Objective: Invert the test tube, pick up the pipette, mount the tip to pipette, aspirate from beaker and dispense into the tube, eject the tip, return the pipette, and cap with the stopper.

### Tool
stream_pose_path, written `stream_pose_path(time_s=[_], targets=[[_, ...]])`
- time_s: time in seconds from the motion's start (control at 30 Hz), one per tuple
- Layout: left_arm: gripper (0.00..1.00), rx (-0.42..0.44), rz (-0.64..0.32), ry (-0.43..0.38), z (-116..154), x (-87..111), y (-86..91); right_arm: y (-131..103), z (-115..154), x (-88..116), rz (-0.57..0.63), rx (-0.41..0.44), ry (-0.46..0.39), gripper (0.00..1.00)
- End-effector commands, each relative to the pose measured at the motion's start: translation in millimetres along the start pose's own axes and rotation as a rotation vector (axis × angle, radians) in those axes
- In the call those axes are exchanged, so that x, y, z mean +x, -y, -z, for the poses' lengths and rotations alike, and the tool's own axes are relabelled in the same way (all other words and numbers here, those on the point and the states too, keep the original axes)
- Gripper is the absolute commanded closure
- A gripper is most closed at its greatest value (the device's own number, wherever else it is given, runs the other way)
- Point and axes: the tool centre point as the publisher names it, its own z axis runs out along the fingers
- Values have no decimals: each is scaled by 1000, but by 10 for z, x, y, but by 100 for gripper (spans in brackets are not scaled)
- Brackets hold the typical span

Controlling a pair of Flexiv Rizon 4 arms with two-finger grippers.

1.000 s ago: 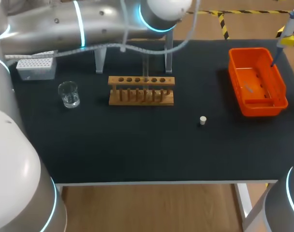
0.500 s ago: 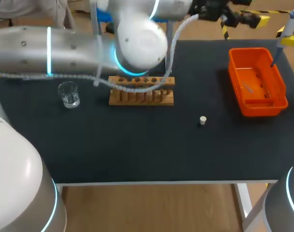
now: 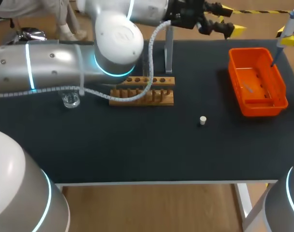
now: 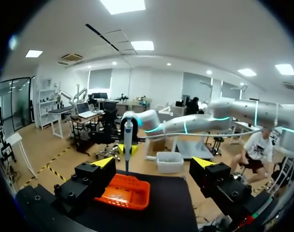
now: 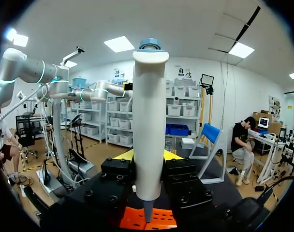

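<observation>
The step in hand looked to be ejecting the tip, and doing it well meant keeping the pipette [image 3: 291,19] upright with its nozzle inside the walls of the orange bin [image 3: 232,72], so that a released tip would drop in rather than bounce onto the mat. It also meant holding the grip firm and square, so the body would not twist when the ejector was pressed. The bin sat at two o'clock on the table, and the pipette hung over its far corner, toward one o'clock. The right gripper [image 3: 288,37] pinched the pipette's white barrel from both sides, fingers closed onto it, with the nozzle pointing down at the orange floor. A pale sliver [image 3: 249,88] lay in the bin, too small to say whether it was a spent tip. The left gripper [image 3: 231,19] hung at twelve o'clock beyond the far edge, fingers spread wide, holding and touching nothing. The pipette stood dead ahead of it, seen through the gap. The stopper [image 3: 203,120] lay alone near the table's middle, the rack [image 3: 159,96] at eleven o'clock, and the beaker [image 3: 69,100] at ten o'clock, half under the left arm
</observation>
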Motion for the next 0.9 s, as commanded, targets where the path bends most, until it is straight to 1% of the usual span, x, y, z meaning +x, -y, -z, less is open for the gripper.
stream_pose_path(time_s=[0.03,0.07,0.1,0.53,0.6,0.63,0.73,0.9], targets=[[0,43,-26,-177,31,-72,-22,-11,-2,4,0,4,1,100],[0,34,-38,-197,13,-58,-5,-11,-2,4,0,4,1,100],[0,18,-47,-194,2,-34,23,-11,-2,4,0,4,1,100],[0,18,-47,-194,2,-34,23,-11,-2,4,0,4,1,100],[0,20,-61,-193,-79,-66,-28,-11,-2,4,0,4,1,100],[0,43,-67,-194,-87,-80,-46,-11,-2,4,0,4,1,100],[0,55,-65,-135,-33,-113,-108,-11,-2,4,0,4,1,100],[0,109,-72,-16,184,-42,-276,-11,-2,4,0,4,1,100]])
